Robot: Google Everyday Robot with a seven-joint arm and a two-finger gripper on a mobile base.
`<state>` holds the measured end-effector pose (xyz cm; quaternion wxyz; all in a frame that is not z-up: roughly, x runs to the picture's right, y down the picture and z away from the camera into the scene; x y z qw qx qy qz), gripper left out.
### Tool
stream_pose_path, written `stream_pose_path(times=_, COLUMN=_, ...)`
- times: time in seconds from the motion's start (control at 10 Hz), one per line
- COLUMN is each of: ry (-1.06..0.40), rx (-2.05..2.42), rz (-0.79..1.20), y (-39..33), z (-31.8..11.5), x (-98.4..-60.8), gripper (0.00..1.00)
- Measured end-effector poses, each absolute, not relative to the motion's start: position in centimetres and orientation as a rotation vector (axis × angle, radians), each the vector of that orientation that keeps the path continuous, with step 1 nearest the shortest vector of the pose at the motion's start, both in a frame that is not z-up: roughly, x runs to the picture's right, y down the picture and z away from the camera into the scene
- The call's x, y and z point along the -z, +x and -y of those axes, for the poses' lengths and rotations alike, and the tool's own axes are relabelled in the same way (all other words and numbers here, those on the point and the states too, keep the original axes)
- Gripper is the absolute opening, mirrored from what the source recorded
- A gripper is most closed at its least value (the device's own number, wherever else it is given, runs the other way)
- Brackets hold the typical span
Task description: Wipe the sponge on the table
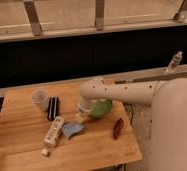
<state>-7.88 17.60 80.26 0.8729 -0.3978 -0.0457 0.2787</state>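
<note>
The gripper (80,118), its fingers drawn together, points down at the 1 o'clock edge of the small flat blue-grey sponge (71,129), seemingly touching it, though contact is hard to make out. The sponge lies on the light-brown wooden butcher-block table (22,142). At its 9 o'clock is a white printed rectangular box (53,131), and at 1 o'clock a round green bowl (105,108).

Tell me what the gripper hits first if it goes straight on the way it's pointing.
Probably the sponge: the shut gripper points down at its edge nearest the green bowl. Depth is unclear; it could land on bare table just next to it.
</note>
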Motion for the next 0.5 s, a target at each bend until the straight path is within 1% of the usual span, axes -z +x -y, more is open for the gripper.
stream_pose_path(times=0.3, ry=-0.844, rx=-0.574, rz=0.08, y=-6.7, z=-19.8, x=-79.0, gripper=0.0)
stream_pose_path(times=0.5, ry=-0.854, rx=-0.62, rz=0.037, y=-3.1, z=-21.8, x=-78.8, gripper=0.0)
